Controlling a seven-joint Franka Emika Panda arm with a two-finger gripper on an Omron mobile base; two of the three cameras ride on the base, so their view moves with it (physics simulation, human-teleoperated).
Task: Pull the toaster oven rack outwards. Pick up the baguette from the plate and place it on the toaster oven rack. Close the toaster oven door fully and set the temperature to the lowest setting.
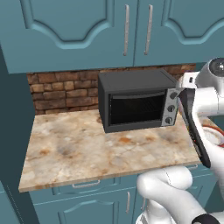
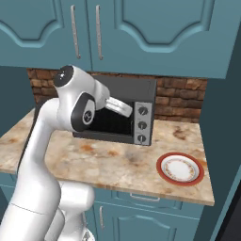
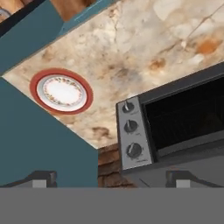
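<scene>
Gripper (image 3: 111, 178): in the hand view you see its two dark fingertips (image 3: 41, 178) rising at the bottom, set wide apart with nothing between them; the gripper holds nothing and hangs in front of the oven.
Arm (image 2: 70, 113): in the right base view your white arm bends in front of the oven's left half, hiding part of the door.
Tabletop (image 1: 87, 148): mottled beige stone surface; it carries the oven and the plate.
Plate (image 2: 180, 168): you find it on the tabletop at the right, near the front edge, well apart from the oven; white centre, orange-red rim, nothing lying on it.
Toaster oven (image 1: 135, 103): black box standing toward the back of the tabletop, in front of the brick wall.
Toaster oven door (image 1: 136, 109): upright against the oven front, which reads as closed; dark glass.
Toaster oven rack (image 3: 188, 124): faint wire lines behind the glass in the hand view; you cannot tell its exact position.
Baguette: you cannot make it out through the dark glass.
Control panel (image 2: 142, 124): silver strip on the oven's right side with three knobs in a column.
Brick wall (image 1: 61, 92): behind the tabletop.
Upper cabinets (image 1: 87, 30): teal doors with silver handles above the oven.
</scene>
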